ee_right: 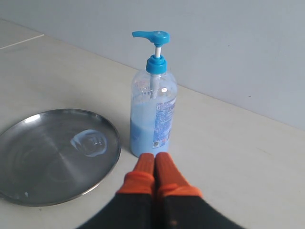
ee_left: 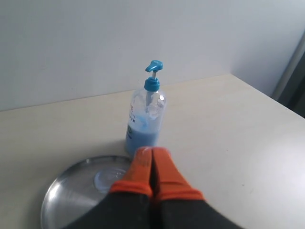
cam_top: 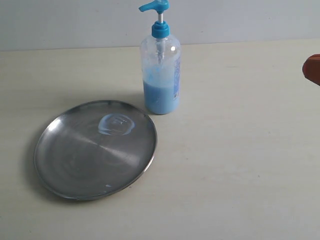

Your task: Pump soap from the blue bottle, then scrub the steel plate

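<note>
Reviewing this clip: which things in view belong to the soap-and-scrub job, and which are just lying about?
Part of the job:
- blue bottle, standing upright beside the plate
- steel plate
- soap, a pale blob already on the plate
- left gripper, shut, empty
- right gripper, shut, empty

Just there:
- table
- wall
No other loose objects show.

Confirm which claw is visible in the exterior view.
The right claw: only its orange-red tip pokes in at the right edge, to the right of the blue bottle. The left claw appears only in its own wrist view.
</note>
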You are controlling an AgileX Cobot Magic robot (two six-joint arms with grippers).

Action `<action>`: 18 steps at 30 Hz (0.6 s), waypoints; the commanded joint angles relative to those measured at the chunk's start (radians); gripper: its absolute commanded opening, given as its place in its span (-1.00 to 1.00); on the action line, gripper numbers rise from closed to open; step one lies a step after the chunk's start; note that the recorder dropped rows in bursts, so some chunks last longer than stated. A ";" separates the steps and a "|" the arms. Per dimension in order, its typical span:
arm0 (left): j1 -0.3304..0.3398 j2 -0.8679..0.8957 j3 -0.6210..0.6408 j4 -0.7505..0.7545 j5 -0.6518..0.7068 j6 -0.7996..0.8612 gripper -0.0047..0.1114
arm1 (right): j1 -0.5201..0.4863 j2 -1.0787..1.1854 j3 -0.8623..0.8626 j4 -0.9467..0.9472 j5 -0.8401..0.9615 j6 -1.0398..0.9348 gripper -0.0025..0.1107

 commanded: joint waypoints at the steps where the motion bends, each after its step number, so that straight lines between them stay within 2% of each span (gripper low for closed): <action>1: -0.004 -0.035 0.063 -0.003 -0.002 0.006 -0.92 | -0.002 -0.004 0.003 0.003 -0.005 -0.004 -0.96; 13: -0.004 -0.147 0.162 0.024 -0.020 0.006 -0.92 | -0.002 -0.004 0.003 -0.001 -0.005 -0.004 -0.96; 15: -0.004 -0.181 0.208 0.037 -0.102 0.002 -0.92 | -0.002 -0.004 0.003 -0.001 -0.005 -0.004 -0.96; 17: -0.004 -0.222 0.281 0.037 -0.314 -0.002 -0.92 | -0.002 -0.004 0.003 -0.001 -0.005 -0.004 -0.96; 18: -0.004 -0.232 0.305 0.037 -0.378 -0.002 -0.92 | -0.002 -0.004 0.003 -0.001 -0.005 -0.004 -0.96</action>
